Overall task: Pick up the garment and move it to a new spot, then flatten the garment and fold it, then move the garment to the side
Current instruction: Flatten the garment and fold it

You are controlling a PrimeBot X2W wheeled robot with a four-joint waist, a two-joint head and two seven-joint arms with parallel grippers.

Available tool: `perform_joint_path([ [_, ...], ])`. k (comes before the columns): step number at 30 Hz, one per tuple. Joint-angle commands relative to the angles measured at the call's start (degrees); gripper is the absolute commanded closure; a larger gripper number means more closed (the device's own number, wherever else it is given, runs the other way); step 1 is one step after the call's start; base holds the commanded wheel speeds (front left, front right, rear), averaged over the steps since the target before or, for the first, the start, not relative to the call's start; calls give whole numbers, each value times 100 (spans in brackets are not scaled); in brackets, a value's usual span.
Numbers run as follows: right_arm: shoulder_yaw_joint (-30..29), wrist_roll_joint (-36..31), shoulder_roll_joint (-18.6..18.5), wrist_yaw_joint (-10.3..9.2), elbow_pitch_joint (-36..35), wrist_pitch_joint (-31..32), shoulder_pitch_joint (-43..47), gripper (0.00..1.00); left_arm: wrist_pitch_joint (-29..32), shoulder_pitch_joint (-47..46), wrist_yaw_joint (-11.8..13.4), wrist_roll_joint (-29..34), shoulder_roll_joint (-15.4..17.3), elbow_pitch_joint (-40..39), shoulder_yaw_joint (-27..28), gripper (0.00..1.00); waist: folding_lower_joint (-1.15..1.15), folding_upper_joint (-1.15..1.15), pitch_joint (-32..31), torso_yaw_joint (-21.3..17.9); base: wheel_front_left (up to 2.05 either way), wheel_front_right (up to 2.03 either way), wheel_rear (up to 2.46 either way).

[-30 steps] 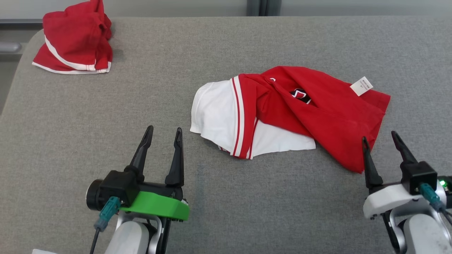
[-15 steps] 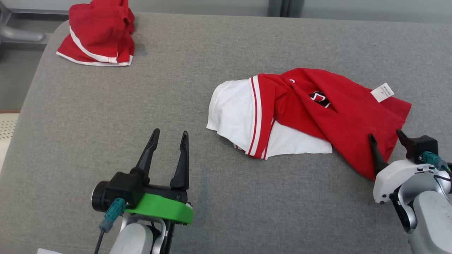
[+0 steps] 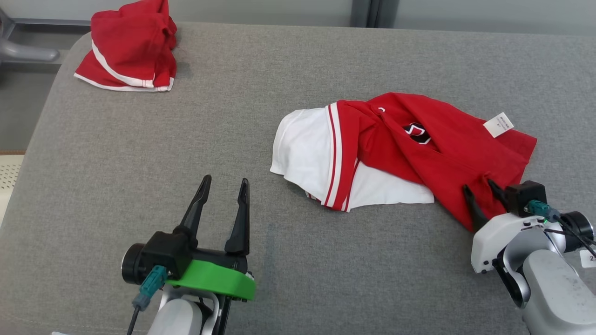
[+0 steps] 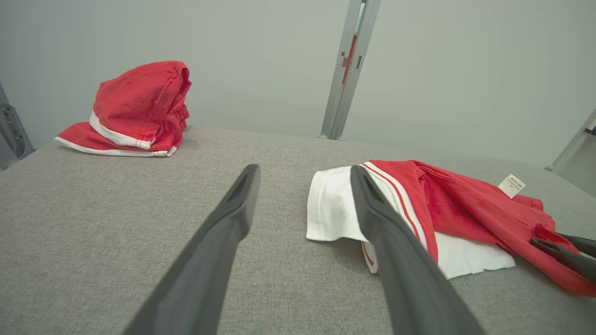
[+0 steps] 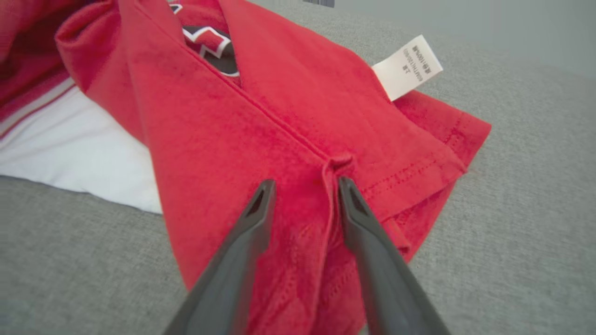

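Over the last second the right gripper (image 3: pixel 477 186) comes forward from just beside the garment's near right corner onto the cloth itself, and its 2 fingers draw in from a wide spread. In the right wrist view they press down on the red hem with a small ridge of fabric gathered between them. A gap shows between the tips, so I cannot tell whether the pinch has bitten yet. The garment (image 3: pixel 442 158) lies crumpled right of centre on the grey padded table (image 3: pixel 186 139), white part to the left, red part and care label (image 3: pixel 498 124) to the right. It looks the same as before; its slight shift in the head view comes from the camera moving. The left gripper (image 3: pixel 226 179) stays hovering with its fingers spread wide, well apart from the cloth. A 2nd red garment (image 3: pixel 130 51) sits at the far left corner. The pick-up seems to be starting, with the lift still ahead.
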Motion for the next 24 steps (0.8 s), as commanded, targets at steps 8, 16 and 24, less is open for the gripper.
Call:
perform_joint_path([
  [8, 411, -170, -35, -10, -190, -516, -207, 100, -2, 99, -9, 60, 13, 18, 39, 0, 0, 0, -53, -134, 0, 0, 0],
  [16, 1166, -63, -238, -10, -1623, -307, 685, 100, -3, 174, 23, 71, 14, -38, 125, 0, 0, 0, -147, -383, 0, 0, 0],
  [24, 1793, -28, -671, -10, -2806, 358, 1660, 100, -3, 153, -9, 117, 14, -88, 249, 0, 0, 0, -103, -741, 0, 0, 0],
])
